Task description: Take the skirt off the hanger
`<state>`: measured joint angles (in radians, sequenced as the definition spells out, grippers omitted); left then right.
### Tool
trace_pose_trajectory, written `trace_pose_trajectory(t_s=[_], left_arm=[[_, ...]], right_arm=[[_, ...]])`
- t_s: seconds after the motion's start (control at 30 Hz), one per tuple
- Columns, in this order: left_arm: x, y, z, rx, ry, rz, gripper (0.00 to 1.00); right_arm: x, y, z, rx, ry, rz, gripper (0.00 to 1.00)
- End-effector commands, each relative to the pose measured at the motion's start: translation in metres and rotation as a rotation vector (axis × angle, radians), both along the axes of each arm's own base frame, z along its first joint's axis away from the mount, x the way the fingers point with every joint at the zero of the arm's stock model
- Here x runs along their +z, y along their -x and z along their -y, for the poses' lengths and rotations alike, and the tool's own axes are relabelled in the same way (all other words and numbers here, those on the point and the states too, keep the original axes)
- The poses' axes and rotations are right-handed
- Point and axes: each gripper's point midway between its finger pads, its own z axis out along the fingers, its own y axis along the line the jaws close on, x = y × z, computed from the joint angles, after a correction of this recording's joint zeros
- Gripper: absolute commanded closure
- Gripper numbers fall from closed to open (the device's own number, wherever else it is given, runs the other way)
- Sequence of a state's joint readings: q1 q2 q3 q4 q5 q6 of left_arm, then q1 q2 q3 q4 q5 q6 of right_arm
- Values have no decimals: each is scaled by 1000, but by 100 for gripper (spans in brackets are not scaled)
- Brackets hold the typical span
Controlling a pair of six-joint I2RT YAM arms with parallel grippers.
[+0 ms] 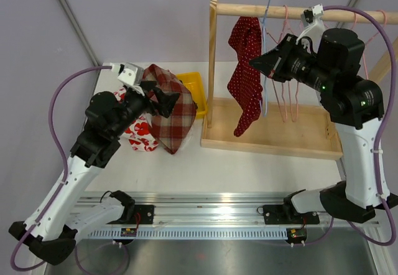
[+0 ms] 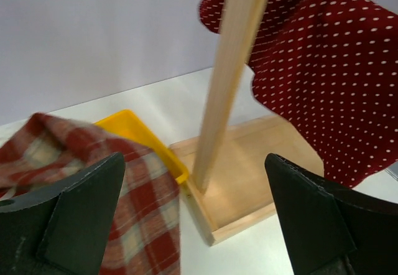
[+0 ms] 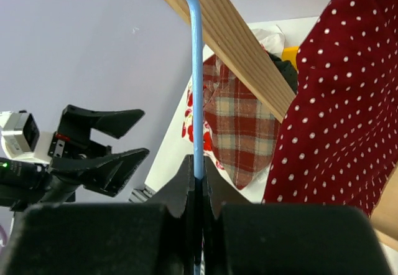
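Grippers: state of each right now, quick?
Left gripper: open, holding nothing.
Right gripper: closed on the blue hanger.

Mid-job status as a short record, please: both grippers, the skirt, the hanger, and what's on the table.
right gripper: shut on blue hanger
left gripper: open, empty, above plaid cloth
skirt: red with white dots, hanging at the left end of the rack, not yet off
other hangers: pink hangers on the same rod
table: plaid cloth beside yellow bin
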<state>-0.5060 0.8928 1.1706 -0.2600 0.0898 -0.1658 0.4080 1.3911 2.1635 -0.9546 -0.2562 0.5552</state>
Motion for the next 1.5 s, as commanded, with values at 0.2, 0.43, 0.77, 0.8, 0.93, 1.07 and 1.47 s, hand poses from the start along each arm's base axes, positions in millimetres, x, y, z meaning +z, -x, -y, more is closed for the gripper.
trace_pose_trajectory(t_s=[0.2, 0.43, 0.77, 0.8, 0.93, 1.07, 1.47], left_arm=[[24, 90, 121, -519, 149, 109, 1], [-10, 122, 187, -674, 124, 46, 1], [-40, 107, 246, -662, 78, -16, 1], [-46, 104, 253, -660, 74, -22, 1], [-49, 89, 259, -591, 101, -25, 22], [-59, 96, 262, -598, 96, -54, 100], [-228, 217, 217, -634, -71, -305, 100]], right_arm=[[19, 35, 11, 15, -61, 103, 100], [18, 39, 13, 13, -65, 105, 100], [23, 48, 17, 12, -76, 121, 100], [25, 51, 18, 9, -78, 127, 100], [25, 54, 20, 7, -82, 129, 100], [26, 55, 24, -8, -68, 138, 100], [49, 49, 32, -48, -32, 199, 100]])
